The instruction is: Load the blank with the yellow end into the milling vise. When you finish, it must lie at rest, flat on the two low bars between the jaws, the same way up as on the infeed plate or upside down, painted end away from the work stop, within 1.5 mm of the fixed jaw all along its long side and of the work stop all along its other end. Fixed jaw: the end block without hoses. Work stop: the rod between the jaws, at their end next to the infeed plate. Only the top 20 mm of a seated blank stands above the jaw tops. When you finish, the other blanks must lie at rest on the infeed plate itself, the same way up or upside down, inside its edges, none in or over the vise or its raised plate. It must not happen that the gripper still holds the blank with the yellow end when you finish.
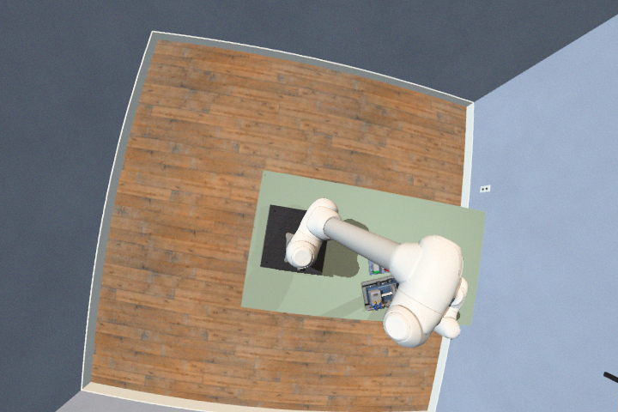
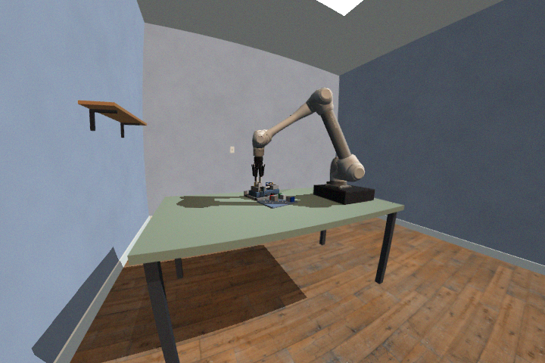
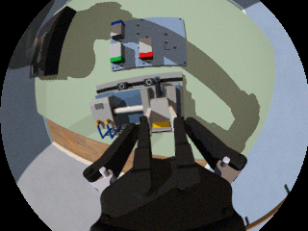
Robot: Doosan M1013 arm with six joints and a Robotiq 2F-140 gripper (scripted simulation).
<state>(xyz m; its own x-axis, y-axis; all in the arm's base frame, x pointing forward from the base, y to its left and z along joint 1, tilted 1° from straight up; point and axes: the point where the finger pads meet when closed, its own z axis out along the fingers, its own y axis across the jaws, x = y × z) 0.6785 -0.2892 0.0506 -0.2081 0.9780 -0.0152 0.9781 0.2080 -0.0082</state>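
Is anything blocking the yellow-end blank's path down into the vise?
Nothing visible does. The claw is shut on the yellow-end blank, directly over the vise. The green-end blank and red-end blank lie aside on the infeed plate.

A big pale green table with dark legs (image 2: pixel 256 222) stands on a brown wooden plank floor (image 2: pixel 410 299). Left of the table is a light blue wall (image 2: pixel 45 171) with a small wooden shelf (image 2: pixel 110 112). Behind the table is a grey wall (image 2: pixel 204 107); right of it, a dark blue wall (image 2: pixel 453 128).
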